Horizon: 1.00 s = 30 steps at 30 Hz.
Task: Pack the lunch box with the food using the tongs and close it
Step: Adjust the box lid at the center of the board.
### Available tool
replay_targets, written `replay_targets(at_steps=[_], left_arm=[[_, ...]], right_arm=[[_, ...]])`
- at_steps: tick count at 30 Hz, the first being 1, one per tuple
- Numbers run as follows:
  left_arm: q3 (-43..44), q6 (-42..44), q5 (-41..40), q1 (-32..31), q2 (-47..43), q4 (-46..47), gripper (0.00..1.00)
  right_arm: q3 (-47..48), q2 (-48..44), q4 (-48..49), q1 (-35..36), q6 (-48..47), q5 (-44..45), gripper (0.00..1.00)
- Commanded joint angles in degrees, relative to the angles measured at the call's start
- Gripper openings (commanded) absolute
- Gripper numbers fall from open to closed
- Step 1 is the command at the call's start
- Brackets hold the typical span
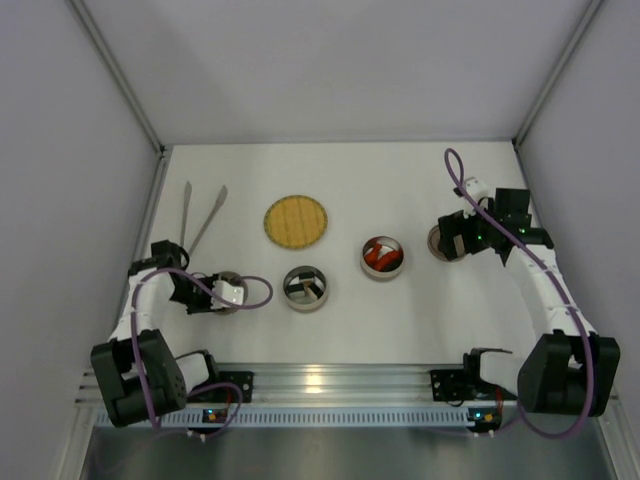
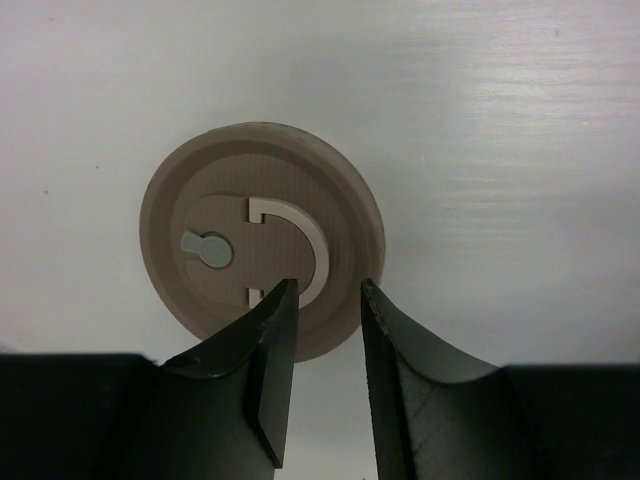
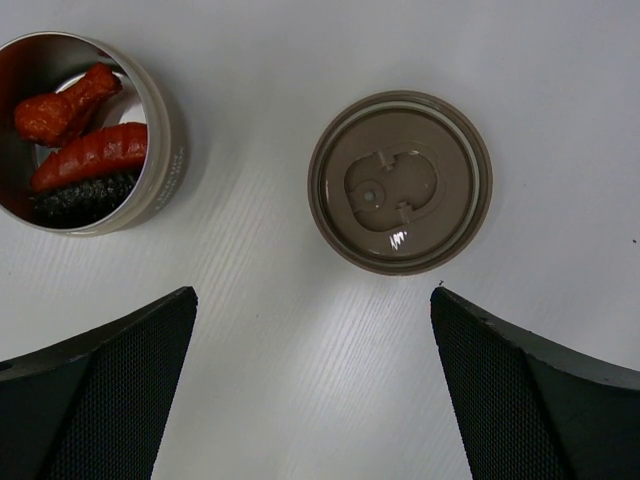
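Packing partly done: food (image 3: 85,150) in both tins (image 3: 168,150), lids (image 3: 400,180) off, tongs (image 1: 186,215) idle by the counter's (image 1: 400,180) left edge; left tool (image 2: 327,290) narrowly apart, right tool (image 3: 312,295) wide apart.

Tongs (image 1: 206,220) lie left; red food (image 3: 90,155) seemingly fills one tin (image 3: 166,150).

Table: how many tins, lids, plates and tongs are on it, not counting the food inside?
Round metal tins: 2
Tan lids: 2
Yellow woven plate: 1
Metal tongs: 1
Total: 6
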Motion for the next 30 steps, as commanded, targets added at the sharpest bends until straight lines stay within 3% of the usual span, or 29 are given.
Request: replay_targets(at_steps=[1,6,13,21,30], left_arm=[[-2.86,3.3,5.3,0.23,-2.35,7.34,0.37],[-7.52,2.42,6.09,0.23,-4.46,16.83,0.47],[-9.29,2.33,6.09,0.23,-2.63,21.76,0.55],[-9.2,7.68,4.16,0.23,0.46,19.14,0.57],[-5.78,9.45,0.99,0.14,5.82,12.91,0.51]], right_arm=[[2.46,0.52,0.96,1.11,0.01,-0.23,0.99],[2.29,0.87,1.13,1.11,0.01,0.03,0.99],[2.29,1.14,1.31,1.11,-0.08,0.3,0.99],[2.81,1.14,1.13,1.11,-0.17,1.18,0.99],[3.34,1.93,1.13,1.11,0.1,1.17,0.99]])
